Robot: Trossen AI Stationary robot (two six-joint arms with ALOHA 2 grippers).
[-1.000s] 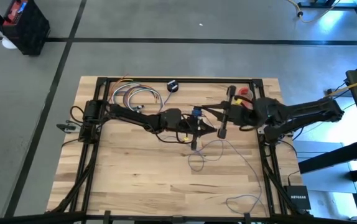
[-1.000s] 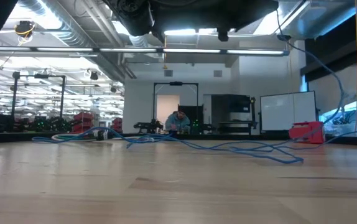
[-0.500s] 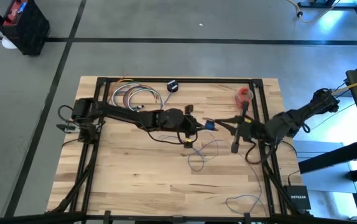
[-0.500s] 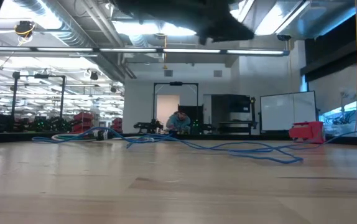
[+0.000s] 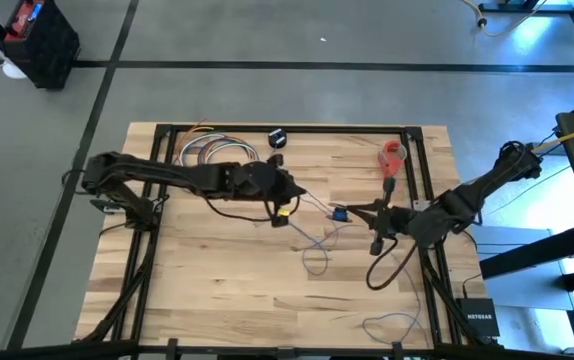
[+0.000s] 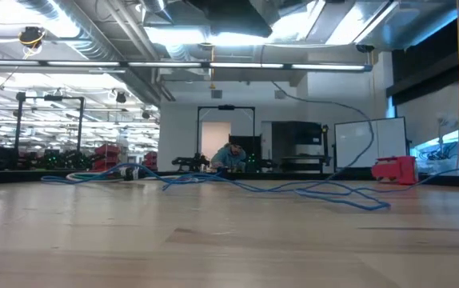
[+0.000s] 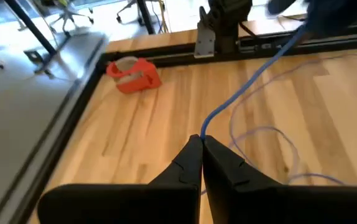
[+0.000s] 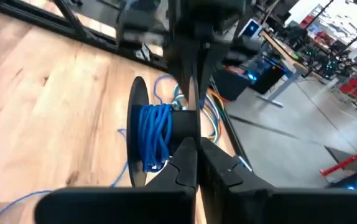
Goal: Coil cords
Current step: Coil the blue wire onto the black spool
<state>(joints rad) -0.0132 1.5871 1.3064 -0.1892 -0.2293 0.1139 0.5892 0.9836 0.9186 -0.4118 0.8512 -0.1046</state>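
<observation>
The bluish-purple cord (image 5: 317, 255) lies in loose loops on the wooden table. One strand (image 6: 356, 140) rises off the table toward the grippers. My left gripper (image 7: 201, 138) is near the table's middle (image 5: 292, 195), shut on this strand. My right gripper (image 8: 194, 142) faces it from the right (image 5: 354, 212), shut on a small black spool (image 8: 138, 124) wound with blue cord (image 8: 156, 138). A small black puck (image 5: 277, 138) rests at the far edge. My left gripper pinches a single strand of the cord (image 7: 204, 129) between its fingertips. The fingers slant down toward the table's right, and the strand runs on from them, lifted off the table, toward the spool. My right gripper holds the spool by the thin rim of one end disc, between its two fingers. The fingers come nearly level from the table's right. The spool is lifted clear of the table.
A red tape roll (image 5: 394, 155) lies at the far right by the frame. A bundle of coloured cables (image 5: 217, 152) sits at the far left. More cord loops (image 5: 387, 322) lie near the front right. A black box (image 5: 479, 318) sits off the right corner.
My left gripper has drawn back toward the table's left, risen and tipped up toward level, still shut on the cord. My right gripper has swung toward the near edge and sunk with the spool. A strand that lay on the table now rises clear of it.
</observation>
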